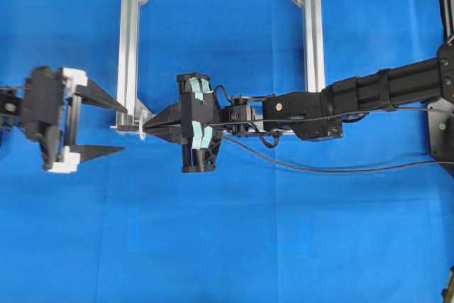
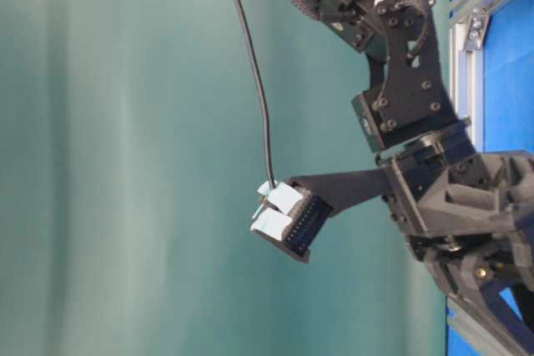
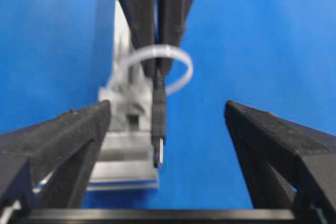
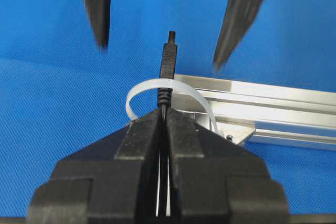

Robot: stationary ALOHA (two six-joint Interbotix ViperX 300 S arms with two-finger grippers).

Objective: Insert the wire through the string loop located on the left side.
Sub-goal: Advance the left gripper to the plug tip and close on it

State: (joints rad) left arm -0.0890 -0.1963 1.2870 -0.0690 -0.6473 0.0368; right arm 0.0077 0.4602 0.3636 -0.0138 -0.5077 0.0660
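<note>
The right gripper (image 4: 164, 116) is clenched on the wire (image 4: 168, 64) just behind the plug, and the plug has passed through the string loop (image 4: 173, 86) at the frame's (image 1: 130, 47) lower-left corner, its metal tip pointing toward the left arm. The left gripper (image 3: 163, 145) stands released, jaws spread wide on either side of the plug with clear space between each finger and it. The main risk lies in the handover: if the left jaws close while the plug sits off-centre between them, one finger could push the tip sideways and the grip would catch only the edge, or miss. A second risk is the loop itself; it lies close around the wire, and a left finger (image 3: 63, 140) closing too far forward may trap the string with the plug. From the wrist views the depth between the fingertips and the loop is hard to judge, so this margin is uncertain. If the right gripper lets go before the left holds firmly, the trailing wire's own stiffness and weight could draw the plug back out of the loop.
</note>
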